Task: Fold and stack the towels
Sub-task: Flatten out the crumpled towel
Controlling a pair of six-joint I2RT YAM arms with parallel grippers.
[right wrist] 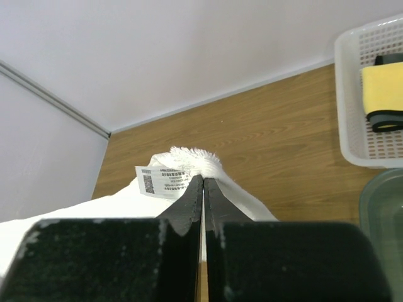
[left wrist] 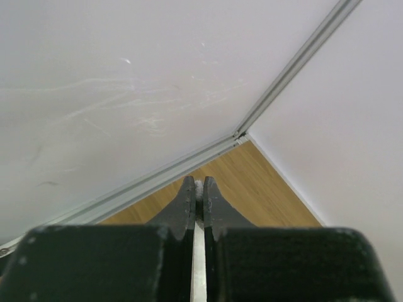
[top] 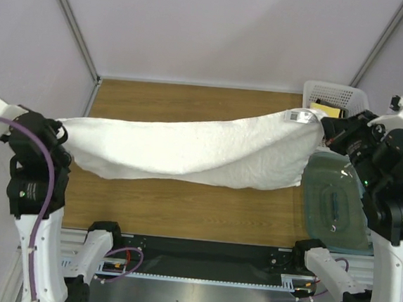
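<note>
A large white towel (top: 194,150) hangs stretched between both arms above the wooden table (top: 182,206), sagging in the middle. My left gripper (top: 61,130) is shut on its left corner; in the left wrist view only a sliver of white cloth (left wrist: 199,187) shows between the closed fingertips (left wrist: 187,195). At the right, my right gripper (top: 323,130) is shut on the other corner, where a white label (right wrist: 162,181) with a barcode sticks out beside the frayed towel edge (right wrist: 195,160). A folded yellow towel (right wrist: 382,91) with a dark edge lies in the basket.
A white perforated basket (top: 351,97) stands at the back right corner. A clear green-tinted lid or tray (top: 331,205) lies at the table's right side under the right arm. White walls with metal rails (top: 72,19) enclose the table.
</note>
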